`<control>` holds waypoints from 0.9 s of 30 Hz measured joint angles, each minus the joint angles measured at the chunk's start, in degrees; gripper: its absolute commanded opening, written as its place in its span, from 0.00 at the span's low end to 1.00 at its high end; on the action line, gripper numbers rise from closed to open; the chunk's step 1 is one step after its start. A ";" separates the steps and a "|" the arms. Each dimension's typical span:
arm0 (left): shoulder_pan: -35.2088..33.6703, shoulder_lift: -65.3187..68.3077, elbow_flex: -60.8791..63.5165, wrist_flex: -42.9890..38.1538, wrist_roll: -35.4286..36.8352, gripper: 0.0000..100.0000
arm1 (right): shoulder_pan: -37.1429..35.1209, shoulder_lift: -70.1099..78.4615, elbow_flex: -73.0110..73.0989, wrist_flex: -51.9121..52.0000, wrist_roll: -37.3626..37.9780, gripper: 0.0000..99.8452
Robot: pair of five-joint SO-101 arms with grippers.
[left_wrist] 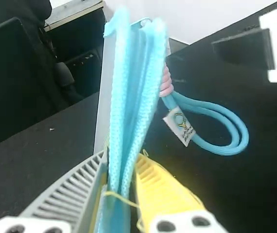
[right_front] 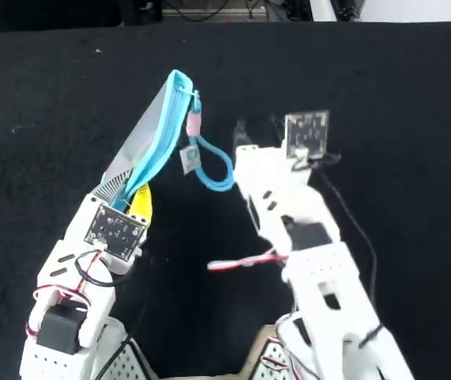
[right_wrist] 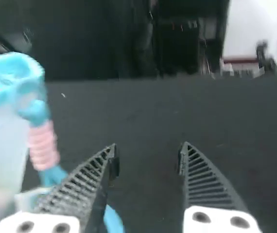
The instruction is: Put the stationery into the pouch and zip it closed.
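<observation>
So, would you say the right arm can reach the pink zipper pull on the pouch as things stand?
Probably yes. The right gripper is open, and the pink zipper pull hangs just beside its jaws with nothing in between, while the left gripper holds the pouch up.

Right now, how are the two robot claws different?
The left gripper is shut on the blue pouch; the right gripper is open and empty. The left gripper has one yellow finger; the right gripper's fingers are both dark. Both have ridged fingers.
</observation>
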 measured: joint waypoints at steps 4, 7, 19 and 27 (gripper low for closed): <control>-0.18 0.00 0.00 0.00 0.00 0.03 | 2.46 7.30 -4.40 0.00 -0.26 0.19; -0.18 0.00 0.00 0.00 0.00 0.03 | 2.90 11.60 -6.77 0.00 -0.26 0.19; -4.22 -0.09 -0.62 -0.53 6.07 0.03 | 2.90 22.07 -11.87 0.00 -0.26 0.19; -14.86 0.62 -1.67 -3.25 19.34 0.03 | 2.90 22.33 -11.96 0.00 -0.26 0.19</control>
